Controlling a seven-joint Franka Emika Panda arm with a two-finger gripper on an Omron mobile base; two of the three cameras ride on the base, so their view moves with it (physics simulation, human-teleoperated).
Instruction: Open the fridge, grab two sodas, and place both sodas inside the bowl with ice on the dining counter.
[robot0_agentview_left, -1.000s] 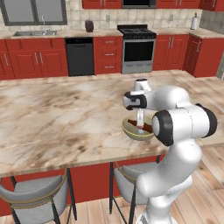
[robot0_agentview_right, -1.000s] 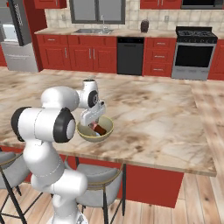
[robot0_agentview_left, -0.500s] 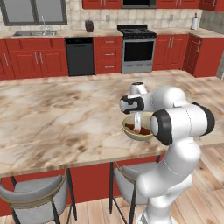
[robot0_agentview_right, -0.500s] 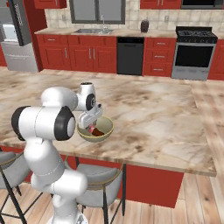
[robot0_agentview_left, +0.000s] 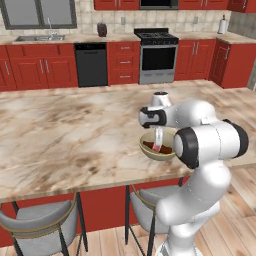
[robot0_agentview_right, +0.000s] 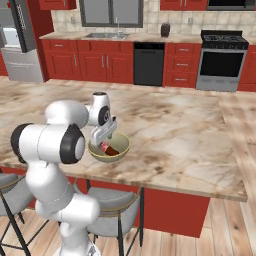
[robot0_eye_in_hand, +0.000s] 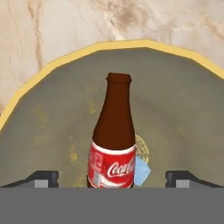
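Observation:
A soda (robot0_eye_in_hand: 112, 144), a brown bottle with a red label, lies on the floor of the olive bowl (robot0_eye_in_hand: 57, 61), its neck pointing away from the hand. My gripper (robot0_eye_in_hand: 112, 178) is open, its fingertips (robot0_eye_in_hand: 41, 177) standing wide on either side of the bottle's base, clear of it. From the base, the gripper (robot0_agentview_left: 158, 144) (robot0_agentview_right: 105, 141) hangs straight down into the bowl (robot0_agentview_left: 150, 154) (robot0_agentview_right: 107, 156), where the soda (robot0_agentview_left: 150, 146) (robot0_agentview_right: 111, 149) shows as a dark red streak. The bowl rests near the front edge of the dining counter (robot0_agentview_left: 65, 130) (robot0_agentview_right: 175, 130). The fridge (robot0_agentview_right: 17, 65) stands at the far left.
A pale blue bit of ice (robot0_eye_in_hand: 141, 170) lies beside the bottle. Grey stools (robot0_agentview_left: 40, 225) (robot0_agentview_right: 112, 212) are tucked under the counter's front edge. Red cabinets, a dishwasher (robot0_agentview_left: 91, 64) and a stove (robot0_agentview_left: 157, 55) line the far wall.
The jaws have gone from nearly shut on the soda to wide open, and the soda now lies loose in the bowl. The arm has hardly moved.

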